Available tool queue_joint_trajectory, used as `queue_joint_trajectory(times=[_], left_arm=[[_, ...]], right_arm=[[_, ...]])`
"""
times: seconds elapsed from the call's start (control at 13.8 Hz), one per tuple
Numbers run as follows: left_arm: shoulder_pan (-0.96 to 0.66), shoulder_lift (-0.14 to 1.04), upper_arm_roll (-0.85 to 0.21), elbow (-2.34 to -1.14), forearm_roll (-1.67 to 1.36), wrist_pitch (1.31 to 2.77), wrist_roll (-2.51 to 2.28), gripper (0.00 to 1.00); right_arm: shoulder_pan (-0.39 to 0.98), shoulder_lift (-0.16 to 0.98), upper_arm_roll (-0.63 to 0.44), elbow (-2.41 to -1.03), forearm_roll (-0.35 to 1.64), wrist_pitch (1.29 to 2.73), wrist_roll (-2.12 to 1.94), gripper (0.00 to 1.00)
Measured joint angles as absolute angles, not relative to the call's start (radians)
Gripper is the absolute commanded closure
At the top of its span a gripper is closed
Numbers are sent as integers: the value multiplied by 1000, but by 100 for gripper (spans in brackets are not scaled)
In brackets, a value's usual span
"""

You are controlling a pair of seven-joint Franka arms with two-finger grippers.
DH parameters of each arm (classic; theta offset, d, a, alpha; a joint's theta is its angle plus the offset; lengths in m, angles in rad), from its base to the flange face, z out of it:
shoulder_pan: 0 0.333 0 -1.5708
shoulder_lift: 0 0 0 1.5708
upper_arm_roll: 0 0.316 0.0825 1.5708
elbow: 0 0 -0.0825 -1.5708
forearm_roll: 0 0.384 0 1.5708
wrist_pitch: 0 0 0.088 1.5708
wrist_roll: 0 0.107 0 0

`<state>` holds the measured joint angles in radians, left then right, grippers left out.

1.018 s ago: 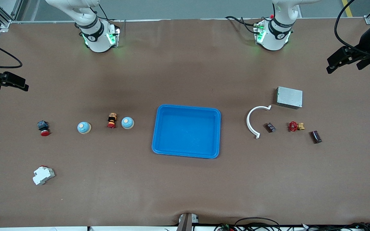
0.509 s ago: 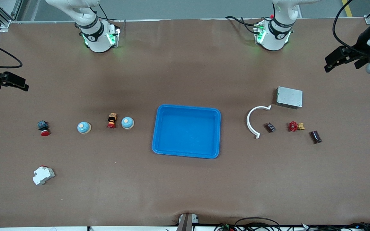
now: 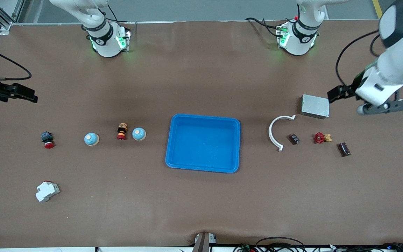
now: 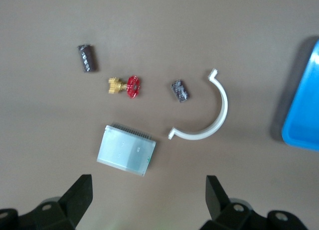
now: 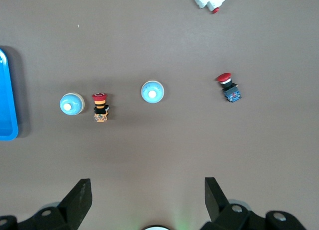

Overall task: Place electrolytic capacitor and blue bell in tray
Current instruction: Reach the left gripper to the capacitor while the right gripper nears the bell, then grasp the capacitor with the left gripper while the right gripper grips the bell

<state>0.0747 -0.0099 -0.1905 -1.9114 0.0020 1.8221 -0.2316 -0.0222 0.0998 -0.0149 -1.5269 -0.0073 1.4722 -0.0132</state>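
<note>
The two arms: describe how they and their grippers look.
Both arms are glossy white with black joint bands; the bases glow green beside black cables. The left gripper and the right gripper are black with two flat wedge-shaped fingers. A black cable loops along each forearm.

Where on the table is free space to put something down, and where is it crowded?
Free: the tray itself, and the brown table between it and the front camera. Crowded: the white arc, metal box and red valve cluster; also the two blue bells.
</note>
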Motion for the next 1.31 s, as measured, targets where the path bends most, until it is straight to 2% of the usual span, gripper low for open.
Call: queue_joint_trajectory(times=[0.29,0.36,0.51,0.87,1.09,1.31], left_arm=[[54,96,-193,-2065,1,2104,-401,1],[49,134,-194,-2085,1,2161,-449,12],[47,213,-195,-2099,1,2241,-516,14],[44,347,-195,-2136,1,2445,-608,14],[45,400,-194,-2156,1,2535,-652,23],[47,436,-192,-2156,1,2571,-656,40]], right_arm=[[48,142,-11,-1533,-2,1473,28,0],[77,150,-10,-1536,1,1474,91,0],[147,160,-7,-1551,5,1495,224,0],[249,166,-5,-1693,6,1679,321,0],[287,169,-5,-1812,8,1837,388,0],[329,180,-5,-1909,45,1980,424,0]])
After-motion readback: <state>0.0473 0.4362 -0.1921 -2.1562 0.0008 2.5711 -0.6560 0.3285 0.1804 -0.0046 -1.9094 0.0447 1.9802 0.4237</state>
